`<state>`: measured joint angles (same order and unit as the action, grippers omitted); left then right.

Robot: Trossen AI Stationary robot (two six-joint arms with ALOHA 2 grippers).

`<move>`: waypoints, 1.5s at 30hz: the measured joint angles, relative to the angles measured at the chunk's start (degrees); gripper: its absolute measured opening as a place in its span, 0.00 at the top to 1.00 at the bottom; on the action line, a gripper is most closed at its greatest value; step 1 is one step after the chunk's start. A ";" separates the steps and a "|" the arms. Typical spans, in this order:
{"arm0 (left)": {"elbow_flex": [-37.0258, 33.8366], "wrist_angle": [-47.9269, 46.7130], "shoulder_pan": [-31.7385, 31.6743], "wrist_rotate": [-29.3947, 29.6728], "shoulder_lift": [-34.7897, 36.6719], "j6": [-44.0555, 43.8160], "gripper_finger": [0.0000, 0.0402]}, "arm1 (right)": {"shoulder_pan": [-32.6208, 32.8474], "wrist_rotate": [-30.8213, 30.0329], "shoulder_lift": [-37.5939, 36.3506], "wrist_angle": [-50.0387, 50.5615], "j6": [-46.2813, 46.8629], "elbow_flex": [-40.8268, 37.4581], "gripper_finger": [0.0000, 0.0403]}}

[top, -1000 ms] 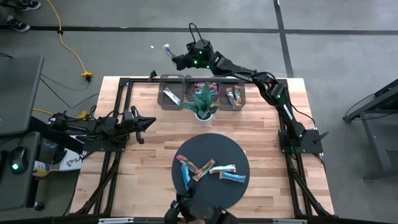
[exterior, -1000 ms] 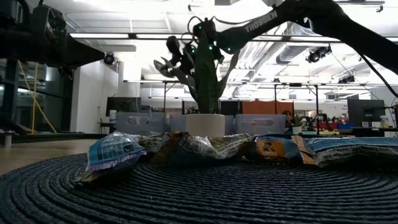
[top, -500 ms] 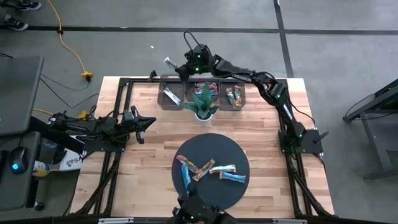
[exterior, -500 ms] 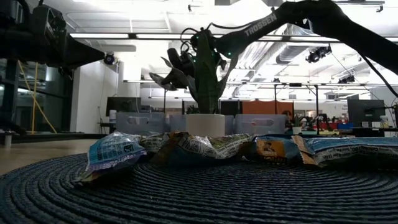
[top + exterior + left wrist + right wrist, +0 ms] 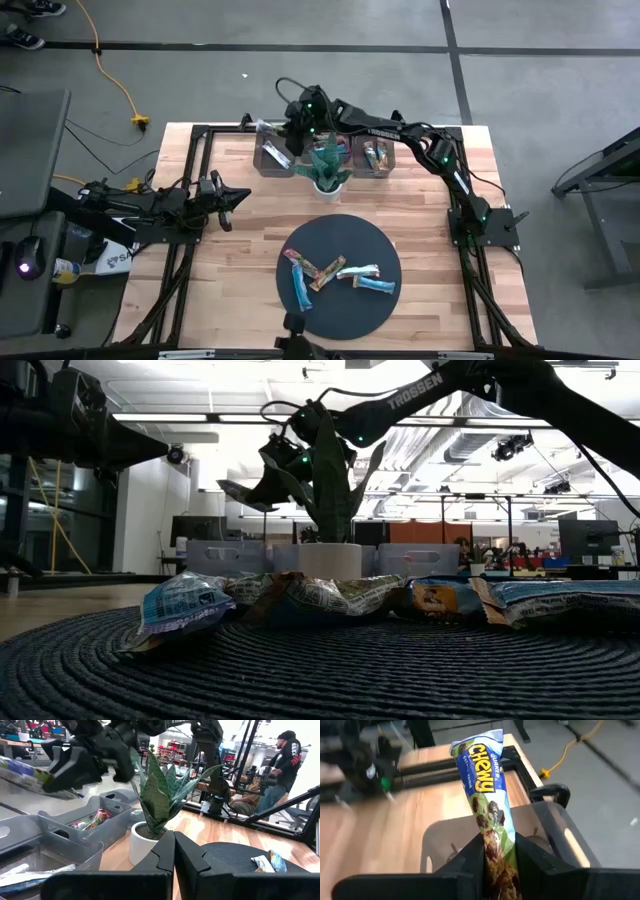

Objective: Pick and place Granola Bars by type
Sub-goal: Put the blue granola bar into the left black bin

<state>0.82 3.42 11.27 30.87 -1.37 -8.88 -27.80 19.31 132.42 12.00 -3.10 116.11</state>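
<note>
My right gripper (image 5: 287,127) reaches across the far edge and is shut on a blue-and-green "Chewy" granola bar (image 5: 481,780). It hovers over the left grey bin (image 5: 275,160), where one white-blue bar (image 5: 277,156) lies. The low view shows the held bar (image 5: 236,494) slanting up from the gripper (image 5: 280,460). Several more bars (image 5: 340,272) lie flat on the dark round mat (image 5: 370,240). My left gripper (image 5: 174,851) is shut and waits low at the table's left side (image 5: 222,196). My right gripper pinches the bar's wrapper (image 5: 494,832) between its two fingers (image 5: 470,855), toward one end. Most of the bar sticks out ahead of the fingertips, in line with them. The bar is lifted clear above the left bin and slants slightly upward.
A potted spiky plant (image 5: 328,165) stands just in front of the middle bin (image 5: 338,139). The right bin (image 5: 376,155) holds orange bars. A black frame (image 5: 200,135) runs along the table edges. Bare wood (image 5: 250,225) lies between the left arm and the mat.
My right gripper has carried the bar from beyond the table's far edge toward the near edge and downward. It now hangs over the left bin instead of over the floor. The bar has tipped lower at its free end.
</note>
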 joint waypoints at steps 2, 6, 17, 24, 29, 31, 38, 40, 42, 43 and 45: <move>-0.01 0.01 0.00 0.01 0.00 0.01 1.00 | 0.83 -1.10 0.00 0.08 -5.00 0.00 0.82; -0.02 0.02 0.00 0.00 0.00 0.00 1.00 | 2.29 -5.51 0.00 -0.06 -14.59 0.04 0.82; -0.01 0.01 -0.01 0.00 0.00 0.01 1.00 | 3.17 -9.78 0.00 -2.32 -19.90 0.04 0.82; -0.01 0.02 0.00 0.00 0.00 0.00 1.00 | 3.07 -9.51 0.00 -5.83 -19.25 0.07 0.76; 0.00 0.02 -0.02 0.00 0.00 0.00 1.00 | 3.05 -10.06 0.00 -6.83 -18.11 0.07 0.66; -0.02 0.02 -0.02 0.00 0.00 0.00 1.00 | 3.05 -10.54 0.00 -6.74 -18.07 0.07 0.63; -0.02 0.02 -0.02 0.00 0.00 0.00 1.00 | 3.05 -14.68 0.00 -8.63 -17.99 0.07 0.60; -0.01 0.02 -0.01 0.01 0.00 0.00 1.00 | 3.07 -14.88 0.00 -12.05 -17.90 0.04 0.60; -0.02 0.00 -0.02 0.02 0.00 0.00 1.00 | 3.07 -15.21 -0.10 -16.63 -17.04 0.04 0.60; -0.01 0.01 -0.01 0.00 0.00 0.01 1.00 | 3.17 -15.87 -0.21 -19.12 -16.26 0.04 0.60; -0.01 0.01 -0.01 0.00 0.00 0.01 1.00 | 3.26 -16.72 -0.60 -23.98 -13.76 0.17 0.59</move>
<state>0.80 3.43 11.26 30.87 -1.37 -8.88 -24.53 2.59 131.82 -11.99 -16.86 116.29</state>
